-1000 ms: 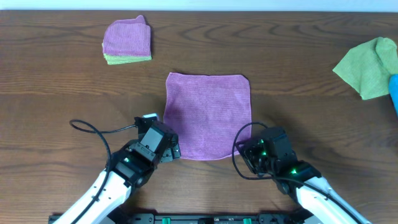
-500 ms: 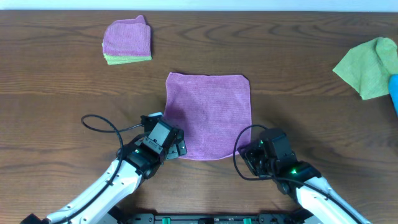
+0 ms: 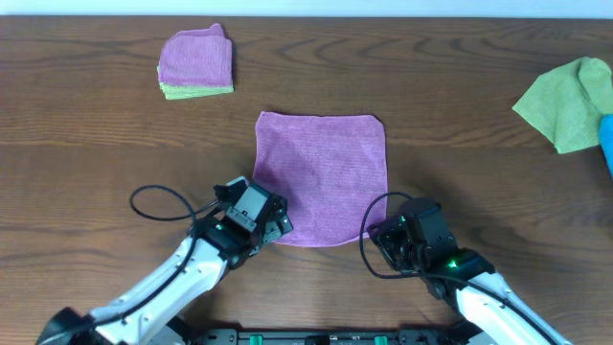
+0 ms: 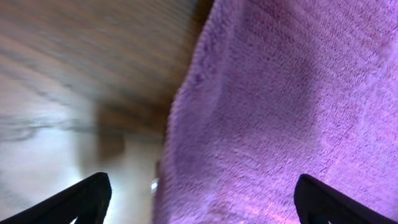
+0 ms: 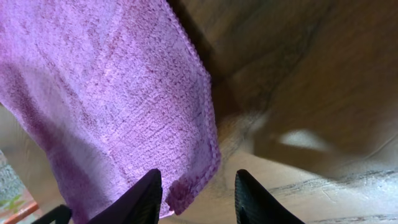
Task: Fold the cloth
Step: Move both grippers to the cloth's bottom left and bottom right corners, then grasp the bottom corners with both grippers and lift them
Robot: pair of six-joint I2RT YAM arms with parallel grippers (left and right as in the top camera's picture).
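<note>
Cloth (image 3: 321,177) flat; left hand (image 4: 199,202) spread over near-left corner, right hand (image 5: 198,190) spread at near-right corner

I have both arms stretched forward and low. My left gripper (image 3: 279,227) has its jaws spread wide, and my right gripper (image 3: 376,237) has its jaws parted less.

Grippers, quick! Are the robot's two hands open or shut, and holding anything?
Left gripper: open, straddling the edge of the purple cloth.
Right gripper: open around the cloth's corner.
</note>
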